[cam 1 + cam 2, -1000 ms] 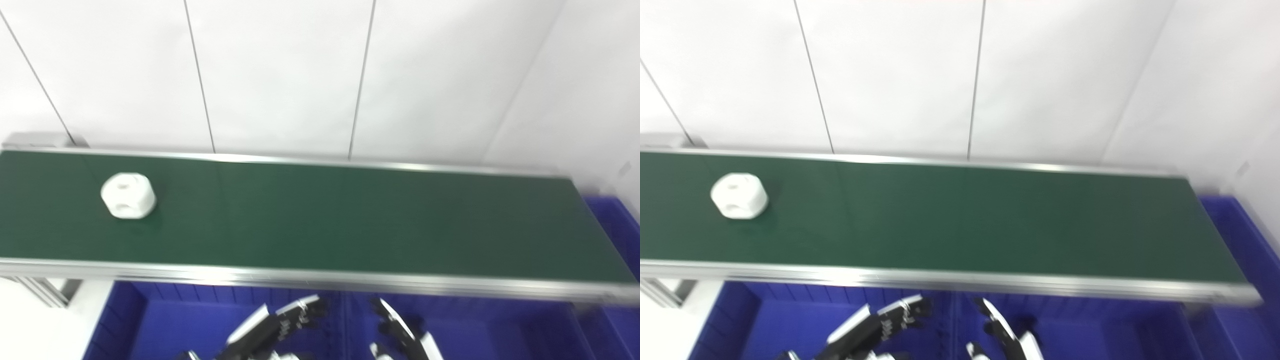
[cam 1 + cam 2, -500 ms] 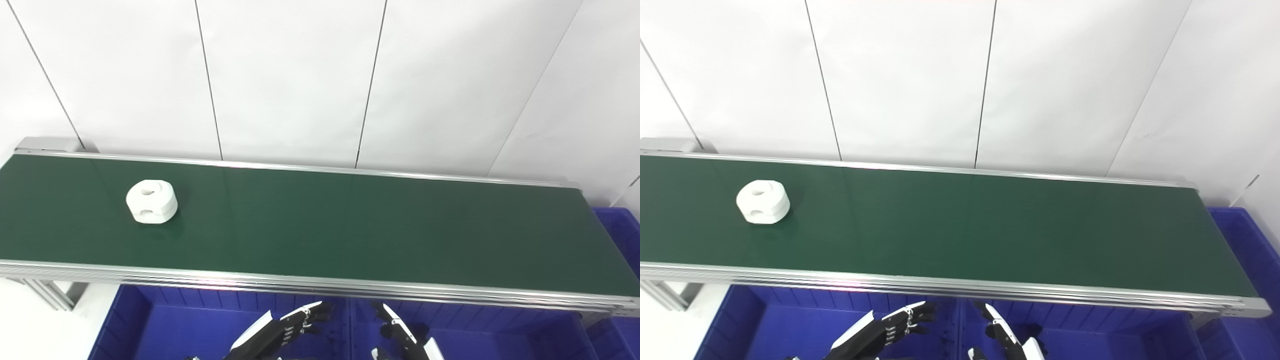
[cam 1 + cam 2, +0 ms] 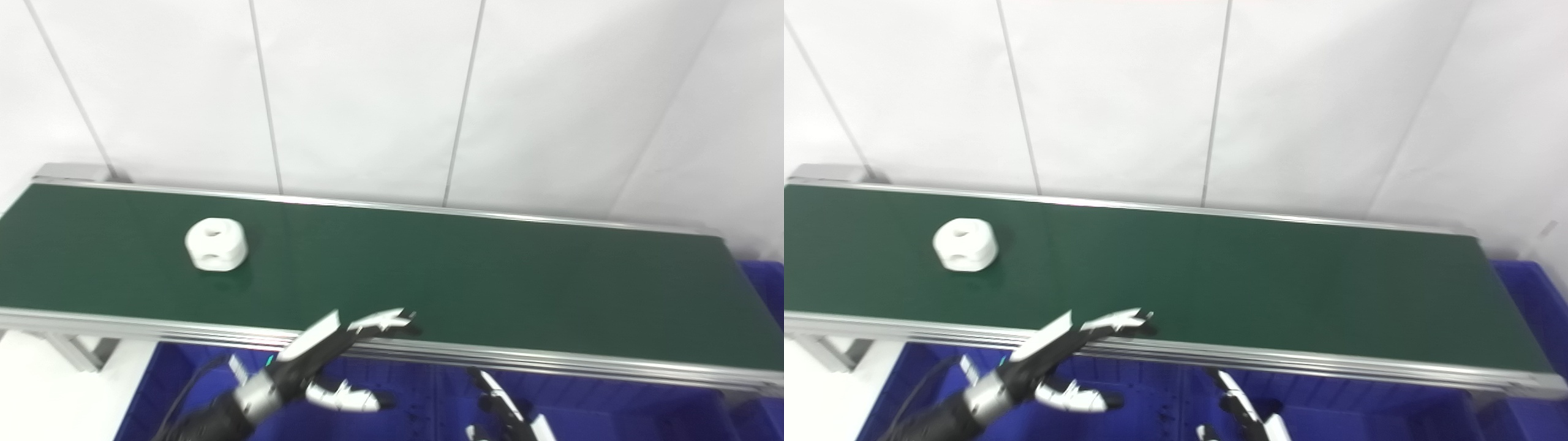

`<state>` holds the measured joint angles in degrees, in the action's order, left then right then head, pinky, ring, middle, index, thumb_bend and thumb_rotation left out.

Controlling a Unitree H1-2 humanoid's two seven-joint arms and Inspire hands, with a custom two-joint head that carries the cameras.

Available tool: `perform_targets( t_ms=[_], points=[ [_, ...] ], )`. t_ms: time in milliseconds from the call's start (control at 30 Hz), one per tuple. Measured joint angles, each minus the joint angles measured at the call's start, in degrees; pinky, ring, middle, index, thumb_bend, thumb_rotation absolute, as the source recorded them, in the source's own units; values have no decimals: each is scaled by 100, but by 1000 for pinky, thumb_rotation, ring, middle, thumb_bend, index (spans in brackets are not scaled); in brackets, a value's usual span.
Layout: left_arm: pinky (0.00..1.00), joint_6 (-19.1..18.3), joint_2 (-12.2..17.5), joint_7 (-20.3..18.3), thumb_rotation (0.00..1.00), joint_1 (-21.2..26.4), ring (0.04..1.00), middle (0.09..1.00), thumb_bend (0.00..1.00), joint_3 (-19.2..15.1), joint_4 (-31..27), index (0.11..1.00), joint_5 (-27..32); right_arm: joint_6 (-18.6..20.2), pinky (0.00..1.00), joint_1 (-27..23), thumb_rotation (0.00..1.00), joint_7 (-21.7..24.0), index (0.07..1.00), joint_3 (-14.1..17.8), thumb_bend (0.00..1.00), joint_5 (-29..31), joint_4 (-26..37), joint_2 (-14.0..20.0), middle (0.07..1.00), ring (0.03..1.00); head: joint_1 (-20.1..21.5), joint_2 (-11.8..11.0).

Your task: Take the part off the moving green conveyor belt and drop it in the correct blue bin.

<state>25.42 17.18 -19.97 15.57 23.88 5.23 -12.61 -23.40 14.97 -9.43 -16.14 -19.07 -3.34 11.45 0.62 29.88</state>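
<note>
- Green conveyor belt (image 3: pixel 490 275) spans the scene; blue bins (image 3: pixel 184 392) sit along its near side
- Left hand (image 3: pixel 334 352) hovers at the near rail, fingers spread, holding nothing; lead the moving part, then close from above
- White part (image 3: pixel 216 244) rides the belt's left section, far-left of that hand
- Right hand (image 3: pixel 508 419) is low over the bins; grasp state cannot be told

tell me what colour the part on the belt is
White; the part shows best in the left eye view.

Black-and-white left hand (image 3: pixel 334 352) with black-tipped white fingers (image 3: pixel 392 319), silver wrist, black cable.
</note>
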Motion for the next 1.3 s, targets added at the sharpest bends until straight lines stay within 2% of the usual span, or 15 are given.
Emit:
perform_targets(
  t_ms=[100, 167, 233, 333, 433, 533, 667, 767, 967, 1100, 1200, 1300],
  points=[
    [945, 15, 379, 349, 629, 672, 925, 917, 501, 218, -74, 841, -410, -2, 859, -39, 918, 26, 923, 11, 333, 3, 0, -3, 937, 907, -26, -9],
    [911, 25, 631, 750, 653, 1107, 906, 907, 535, 304, -68, 836, -719, -2, 862, -57, 914, 34, 921, 18, 325, 13, -3, 1, 937, 909, -44, -17],
    [902, 31, 782, 1168, 633, 1473, 895, 901, 576, 336, -18, 832, -1147, -3, 865, -67, 909, 35, 920, 17, 319, 18, -20, 14, 936, 910, -70, -26],
    [858, 43, 821, 1597, 542, 1993, 855, 894, 699, 290, 284, 840, -1727, -3, 856, -120, 899, 67, 917, 14, 333, 38, -39, 31, 933, 906, -79, -44],
    [759, 51, 807, 1808, 517, 2371, 824, 892, 808, 235, 694, 856, -2178, -3, 853, -208, 901, 93, 916, 15, 344, 79, -38, 18, 931, 902, -44, -61],
    [726, 55, 780, 1976, 495, 2613, 817, 893, 857, 228, 1227, 862, -2482, -4, 855, -220, 913, 93, 916, 15, 345, 85, -45, 23, 931, 903, -26, -70],
    [713, 52, 701, 2059, 486, 2929, 842, 915, 951, 190, 2121, 892, -2798, -4, 855, -208, 908, 92, 917, 18, 334, 83, -45, 42, 933, 903, 17, -70],
    [813, -95, 693, 2047, 541, 3133, 923, 978, 995, 182, 2596, 964, -3040, -5, 854, -198, 917, 87, 915, 31, 341, 83, -40, 46, 930, 902, 35, -70],
    [902, -356, 619, 1930, 568, 3412, 976, 999, 1000, 238, 3358, 995, -3262, -5, 858, -154, 901, 82, 914, 41, 322, 82, -13, 49, 932, 904, 61, -35],
    [937, -631, 598, 1648, 543, 3482, 996, 1000, 1000, 350, 3833, 993, -3392, -5, 855, -89, 906, 82, 913, 56, 326, 83, 42, 49, 931, 902, 53, -18],
    [948, -666, 582, 1569, 526, 3499, 1000, 1000, 1000, 473, 4079, 985, -3415, -5, 849, -59, 898, 82, 911, 59, 316, 85, 53, 55, 930, 899, 44, -9],
    [947, -642, 522, 1583, 522, 3555, 1000, 1000, 1000, 591, 4578, 982, -3416, -5, 844, -60, 899, 82, 909, 59, 314, 78, 85, 54, 928, 896, 53, 18]
  ],
)
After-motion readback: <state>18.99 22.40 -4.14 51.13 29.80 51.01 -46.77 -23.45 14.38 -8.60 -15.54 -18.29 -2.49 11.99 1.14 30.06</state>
